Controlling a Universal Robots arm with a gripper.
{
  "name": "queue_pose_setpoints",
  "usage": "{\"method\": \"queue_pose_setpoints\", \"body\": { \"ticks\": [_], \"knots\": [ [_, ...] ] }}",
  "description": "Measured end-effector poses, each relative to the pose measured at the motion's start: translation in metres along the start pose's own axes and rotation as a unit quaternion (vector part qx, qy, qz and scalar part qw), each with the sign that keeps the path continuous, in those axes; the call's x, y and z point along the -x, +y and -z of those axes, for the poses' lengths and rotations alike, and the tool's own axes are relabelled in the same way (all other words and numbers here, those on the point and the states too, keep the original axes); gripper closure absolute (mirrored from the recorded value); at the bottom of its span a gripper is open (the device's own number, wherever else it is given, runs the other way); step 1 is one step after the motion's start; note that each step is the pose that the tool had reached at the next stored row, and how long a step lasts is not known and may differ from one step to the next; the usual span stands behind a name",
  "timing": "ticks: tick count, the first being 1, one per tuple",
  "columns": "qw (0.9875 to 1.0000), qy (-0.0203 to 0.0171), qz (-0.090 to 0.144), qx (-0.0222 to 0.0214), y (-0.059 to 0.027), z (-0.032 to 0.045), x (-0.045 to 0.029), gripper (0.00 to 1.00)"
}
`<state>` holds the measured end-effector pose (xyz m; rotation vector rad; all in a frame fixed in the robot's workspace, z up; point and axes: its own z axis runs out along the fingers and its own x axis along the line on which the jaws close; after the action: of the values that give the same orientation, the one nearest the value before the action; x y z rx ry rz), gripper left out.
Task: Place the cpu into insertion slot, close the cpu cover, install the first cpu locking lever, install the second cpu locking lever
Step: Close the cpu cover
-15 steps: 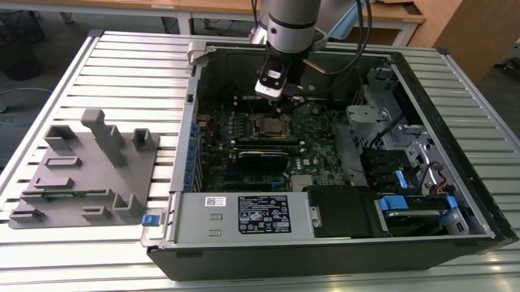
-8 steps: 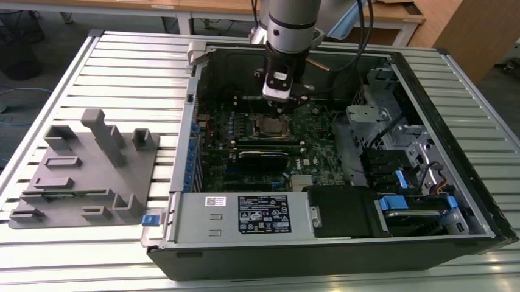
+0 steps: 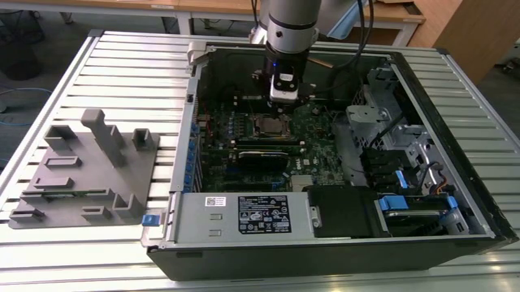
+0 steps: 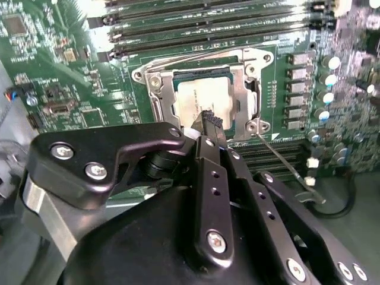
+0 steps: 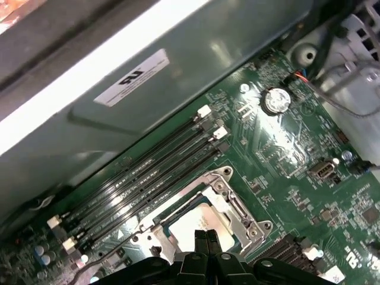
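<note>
Cpu point(image 4: 199, 98) sits in the insertion slot point(image 4: 236, 113) on the green motherboard point(image 3: 321, 152), its grey top showing through the cut-out of the cpu cover point(image 4: 161, 89), which lies down flat over it in both wrist views. In the exterior view you have the socket at about seven o'clock from the pincer point(image 3: 281, 107), very near. In the second wrist view the pincer point(image 4: 208, 119) has its tips pressed together and pinches nothing, hanging right at the cover's edge; I cannot tell whether it touches. One thin wire locking lever point(image 4: 285, 160) slants off from a socket corner across the neighbouring black slots point(image 4: 279, 151), its long axis pointing away from the tips. It looks to me unlatched. Your arm point(image 3: 291, 24) comes down nearly upright into the open computer case point(image 3: 455, 121) on the slatted surface point(image 3: 122, 73), wrist pointing at the board.
</note>
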<state>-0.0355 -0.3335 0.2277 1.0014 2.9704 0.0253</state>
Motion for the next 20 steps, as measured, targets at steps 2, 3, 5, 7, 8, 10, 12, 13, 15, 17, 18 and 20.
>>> {"method": "queue_pose_setpoints", "body": {
  "ticks": [2, 3, 5, 7, 8, 10, 12, 13, 15, 17, 18, 20],
  "knots": [
    [1.0, 0.0001, 0.001, 0.0, 0.0, 0.0, 0.0, 0.89],
    [1.0, 0.0001, 0.001, 0.0, 0.0, 0.0, 0.0, 0.89],
    [1.0, 0.0001, 0.001, 0.0, 0.0, 0.0, 0.0, 0.89],
    [1.0, 0.0001, 0.003, 0.0001, 0.0, -0.0001, 0.0, 0.89],
    [1.0, 0.0002, 0.007, 0.0001, 0.0, -0.0001, 0.0, 0.89],
    [0.9998, 0.0004, 0.022, 0.0001, 0.0, -0.0003, 0.0, 0.89],
    [0.9992, 0.0007, 0.04, 0.0001, 0.0, -0.0005, 0.0, 0.89],
    [0.9988, 0.0009, 0.049, 0.0001, 0.0, -0.0005, 0.0, 0.89],
    [0.9978, 0.0012, 0.066, 0.0001, 0.0, -0.0006, 0.0, 0.89],
    [0.9972, 0.0013, 0.075, 0.0001, 0.0, -0.0006, 0.0, 0.89],
    [0.9972, 0.0014, 0.075, 0.0001, 0.0, -0.0006, 0.0, 0.89],
    [0.9971, 0.0013, 0.075, 0.0002, 0.0, -0.0007, 0.0, 0.89]
  ]
}}
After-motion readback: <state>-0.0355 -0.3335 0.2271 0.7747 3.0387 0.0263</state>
